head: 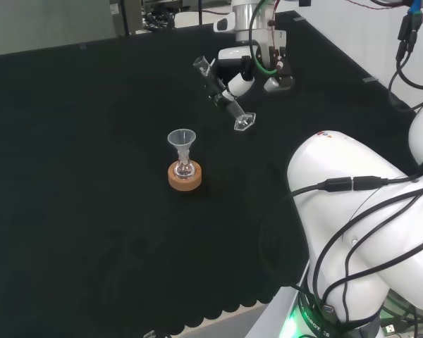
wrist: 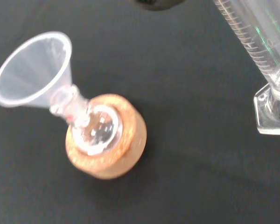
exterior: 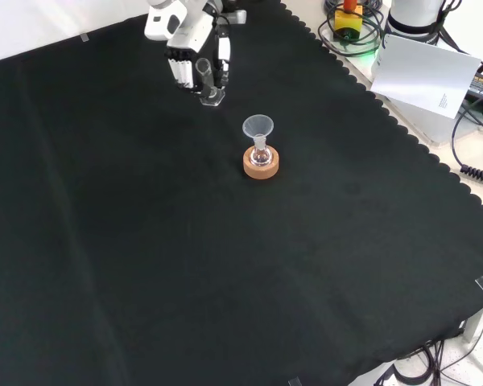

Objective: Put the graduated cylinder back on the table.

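A clear graduated cylinder with a hexagonal foot hangs tilted above the cloth, its mouth toward the upper left of the head view. The hand is shut on it, fingers curled round the tube. In the front view the hand holds the cylinder around its middle, with the foot low over the cloth. The wrist view brings the cylinder's foot and marked tube up close.
A small flask with a clear funnel in its neck sits on a cork ring mid-bench, also seen as the cork ring in the front view. The arm's white links stand at the head view's right.
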